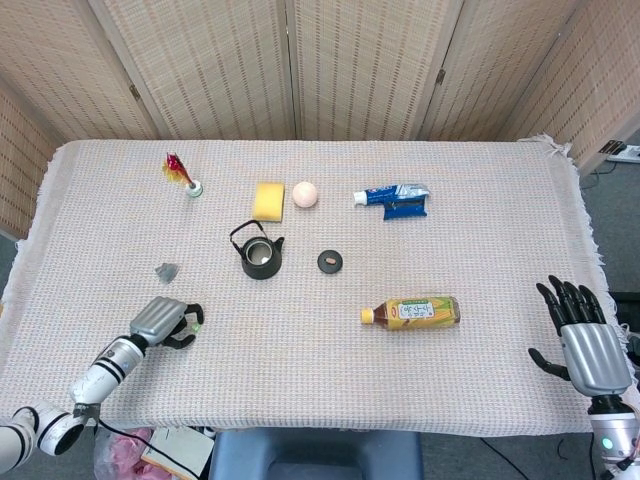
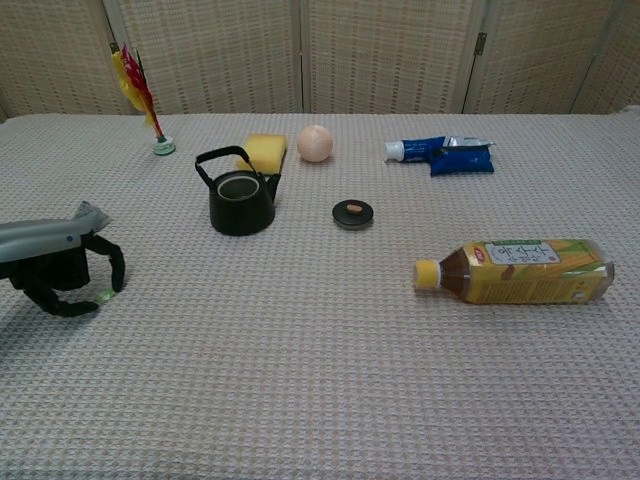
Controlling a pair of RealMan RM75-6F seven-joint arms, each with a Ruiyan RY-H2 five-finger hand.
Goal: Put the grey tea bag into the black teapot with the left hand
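Note:
The grey tea bag (image 1: 166, 270) lies on the cloth left of the black teapot (image 1: 260, 256), which stands upright with its lid off. In the chest view the tea bag (image 2: 92, 215) peeks out just behind my left hand (image 2: 55, 262). My left hand (image 1: 170, 322) is a little nearer the front edge than the bag, with its fingers arched down, fingertips near the cloth, a small green piece between them. My right hand (image 1: 585, 335) is at the table's right edge, fingers spread and empty. The teapot (image 2: 240, 200) shows its open mouth.
The teapot lid (image 1: 331, 261) lies right of the pot. A tea bottle (image 1: 412, 312) lies on its side at front right. A yellow sponge (image 1: 268, 200), a peach ball (image 1: 305, 194), a blue toothpaste tube (image 1: 392, 200) and a shuttlecock (image 1: 180, 172) lie further back.

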